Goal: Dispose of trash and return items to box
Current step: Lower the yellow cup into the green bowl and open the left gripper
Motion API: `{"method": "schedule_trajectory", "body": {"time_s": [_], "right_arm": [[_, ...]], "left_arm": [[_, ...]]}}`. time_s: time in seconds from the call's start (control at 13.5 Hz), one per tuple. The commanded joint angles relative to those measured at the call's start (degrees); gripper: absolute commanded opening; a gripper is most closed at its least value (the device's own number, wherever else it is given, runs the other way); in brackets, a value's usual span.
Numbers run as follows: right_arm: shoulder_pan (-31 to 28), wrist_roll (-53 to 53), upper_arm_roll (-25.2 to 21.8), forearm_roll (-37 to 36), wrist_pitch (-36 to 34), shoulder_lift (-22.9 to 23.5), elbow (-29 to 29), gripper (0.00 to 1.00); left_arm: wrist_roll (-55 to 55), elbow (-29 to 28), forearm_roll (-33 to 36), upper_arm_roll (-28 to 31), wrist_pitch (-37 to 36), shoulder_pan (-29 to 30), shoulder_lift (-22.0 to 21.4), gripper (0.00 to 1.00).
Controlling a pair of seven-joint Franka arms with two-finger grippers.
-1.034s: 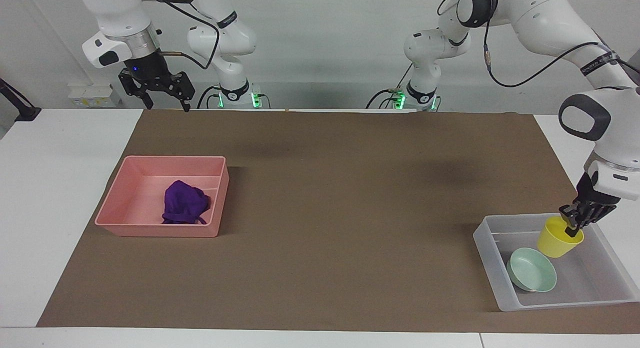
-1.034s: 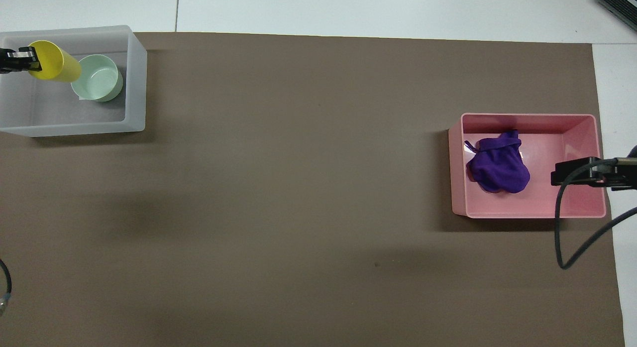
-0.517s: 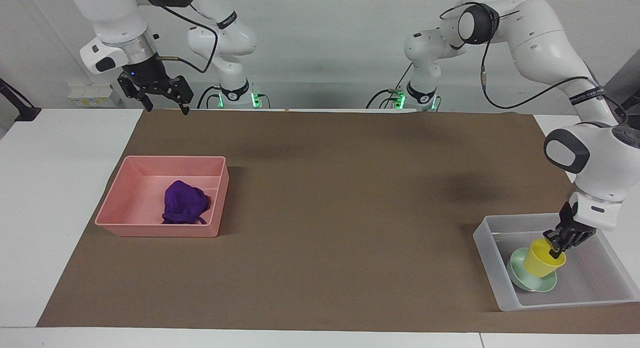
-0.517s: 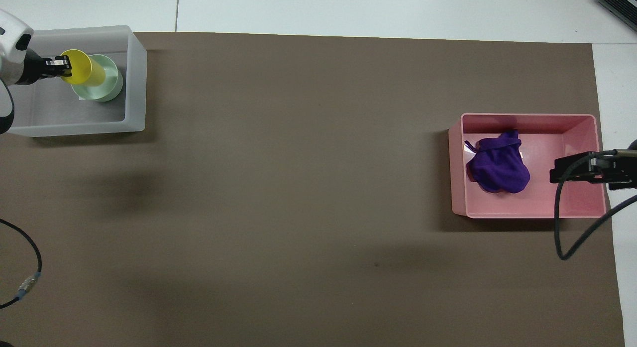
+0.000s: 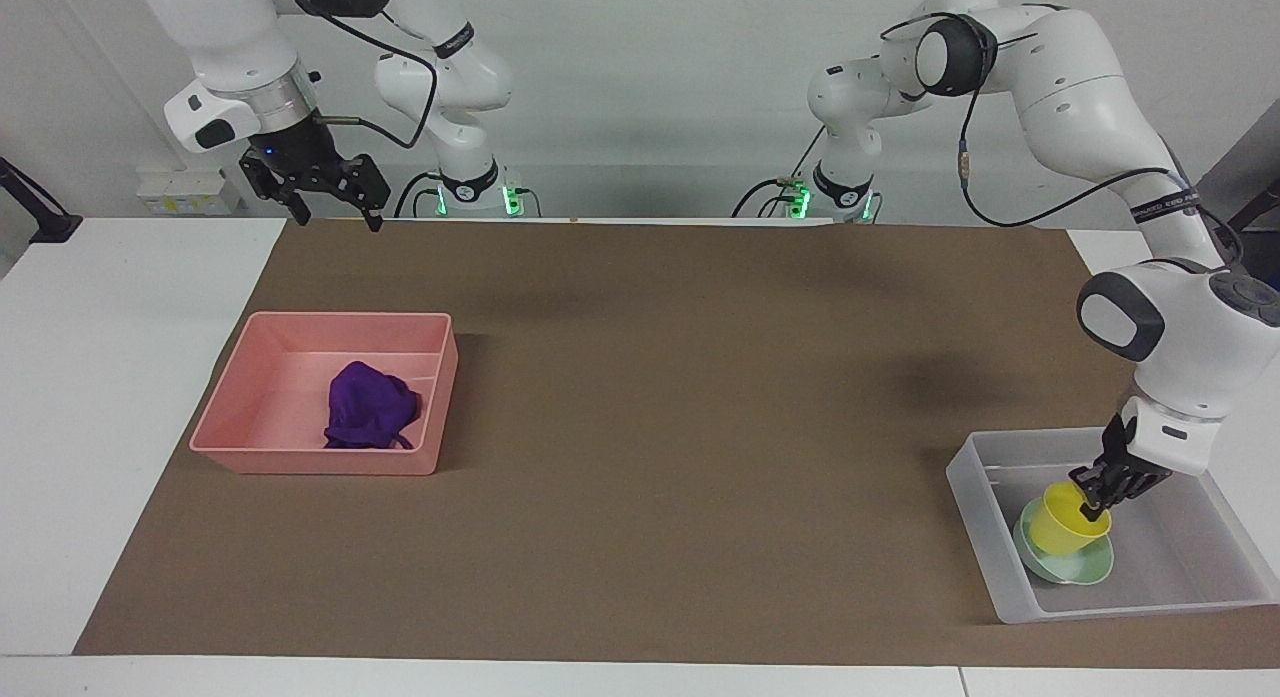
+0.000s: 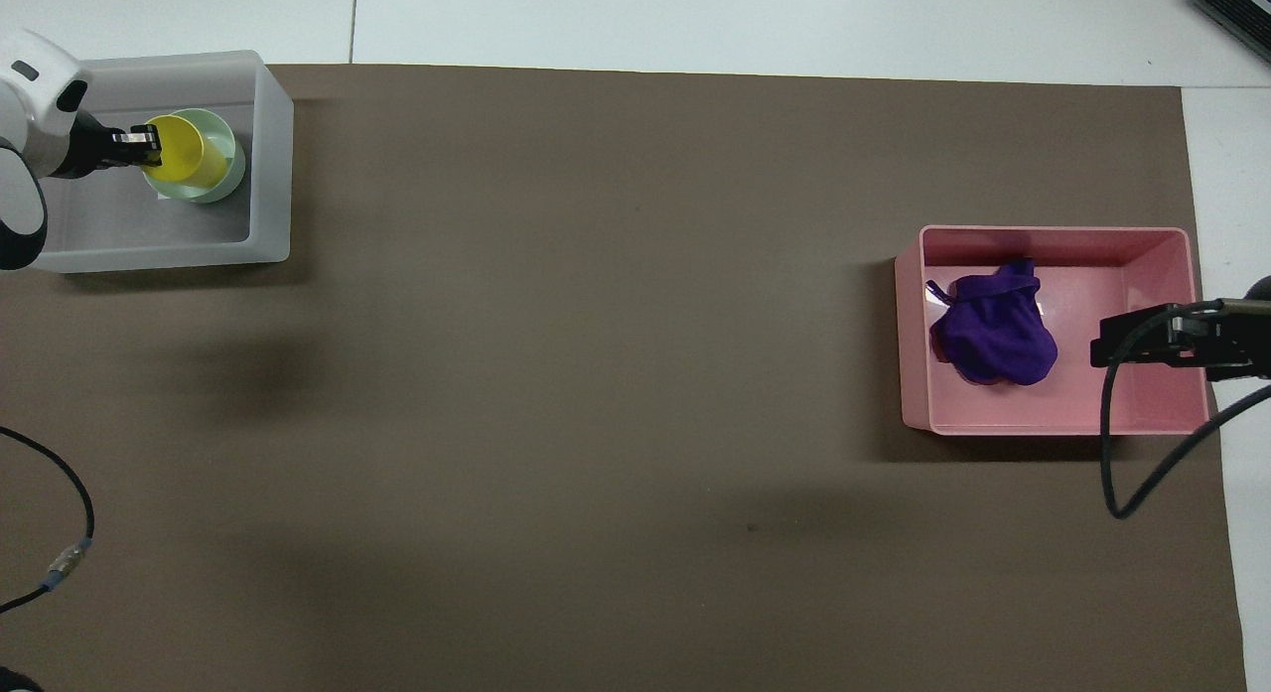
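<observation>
The clear plastic box (image 5: 1190,577) (image 6: 268,156) stands at the left arm's end of the table. The mint-green bowl (image 5: 1085,570) (image 6: 230,171) lies in it. My left gripper (image 5: 1098,489) (image 6: 149,146) is shut on the rim of the yellow cup (image 5: 1065,520) (image 6: 184,156), which sits tilted in the bowl. The purple cloth (image 5: 368,405) (image 6: 993,333) lies in the pink tray (image 5: 240,417) (image 6: 1053,240) at the right arm's end. My right gripper (image 5: 338,212) is open and empty, raised over the pink tray.
A brown mat (image 5: 680,397) (image 6: 596,374) covers the table between the box and the tray. Loose black cables (image 6: 70,553) hang in the overhead view by the tray (image 6: 1117,474) and at the left arm's end.
My left gripper has brought the yellow cup down and across the box, from above the box's bottom onto the green bowl. My right gripper has stayed where it was.
</observation>
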Motion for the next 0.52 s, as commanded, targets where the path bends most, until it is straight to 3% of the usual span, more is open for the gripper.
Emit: {"method": "schedule_trajectory", "body": {"time_s": [0.0, 0.07, 0.22, 0.44], "right_arm": [[-0.06, 0.39, 0.20, -0.45, 0.44, -0.89, -1.08, 1.00], [-0.06, 0.39, 0.20, -0.54, 1.05, -0.98, -1.51, 1.00], [-0.06, 0.65, 0.20, -0.45, 1.06, -1.24, -1.78, 1.00], [-0.06, 0.57, 0.29, -0.45, 1.15, -1.24, -1.78, 1.00]], "left_arm": [[1.93, 1.09, -0.53, 0.17, -2.39, -0.40, -0.48, 0.59], [2.10, 1.09, -0.44, 0.09, -2.39, -0.48, -1.18, 0.70], [4.11, 0.75, -0.44, 0.09, -2.39, -0.57, -3.37, 1.00], [13.25, -4.59, -0.53, 0.17, -3.97, -3.38, -10.74, 1.00]]}}
